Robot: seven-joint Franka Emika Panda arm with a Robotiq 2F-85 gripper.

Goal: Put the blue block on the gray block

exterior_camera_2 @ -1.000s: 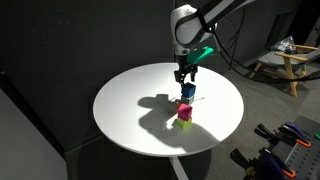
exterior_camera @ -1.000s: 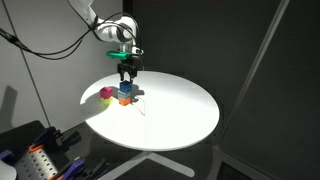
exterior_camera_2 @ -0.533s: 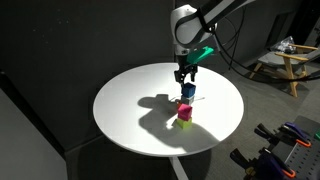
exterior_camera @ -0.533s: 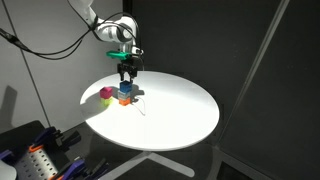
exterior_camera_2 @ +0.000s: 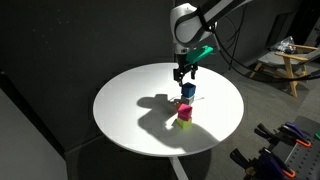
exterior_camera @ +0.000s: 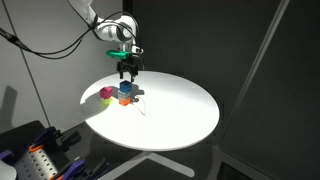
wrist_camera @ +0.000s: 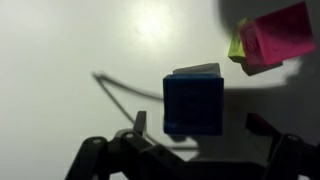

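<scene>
STEP: release, retreat | small bright blue cube [wrist_camera: 193, 103] seated atop small gray cube [wrist_camera: 198, 69] | Robotiq gripper [wrist_camera: 199, 128] jaws apart, straddling blue cube | ADVICE: rise vertically, nudge neither cube

Magenta cube [wrist_camera: 275, 35], blue block [wrist_camera: 194, 103], gray block [wrist_camera: 197, 69], white table [wrist_camera: 60, 60].

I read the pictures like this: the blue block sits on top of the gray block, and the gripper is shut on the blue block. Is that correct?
Not quite: the gripper is open. In the wrist view its fingers stand apart on either side of the blue block, not touching it. The blue block does sit on the gray block.
</scene>
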